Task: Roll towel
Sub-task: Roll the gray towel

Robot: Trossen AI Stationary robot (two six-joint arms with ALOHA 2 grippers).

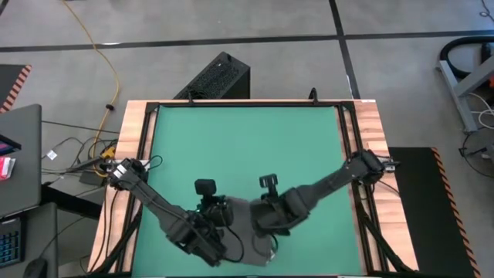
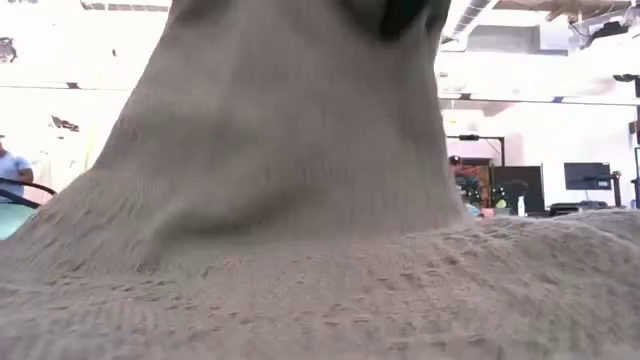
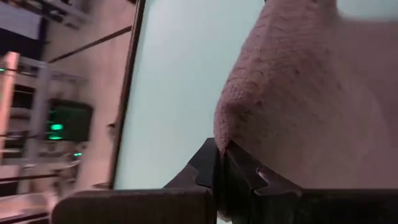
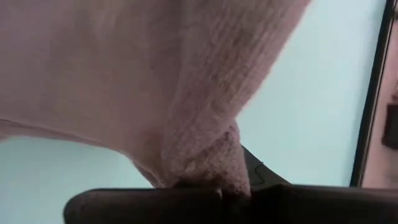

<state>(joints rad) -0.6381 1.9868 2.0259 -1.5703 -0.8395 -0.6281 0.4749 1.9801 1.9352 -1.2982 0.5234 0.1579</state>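
Both grippers had closed on the towel, which lay at the near edge of the table, between the two arms and partly under them. The left gripper was pinched fully shut on one corner of the cloth; the fabric rose straight out from between its fingers and spread away ahead of it. The right gripper was likewise clamped tight on a bunched fold, the towel draping ahead of and over its tips. From above, the two grippers sat close beside each other, with the towel gathered between and just beyond them. In the low view the cloth filled nearly the whole frame, part of it drawn upward into a peak, which suggested an edge was lifted clear of the table.

The step in hand looked like swinging the lifted towel to lay it out flat before rolling. To do it well, both grippers would need to carry the lifted edge forward level with each other and at the same pace, so the towel lands straight instead of skewed. Keeping the edge taut between them should help the towel land flat. Letting go early, or one side leading, would likely leave a wrinkled, crooked towel.
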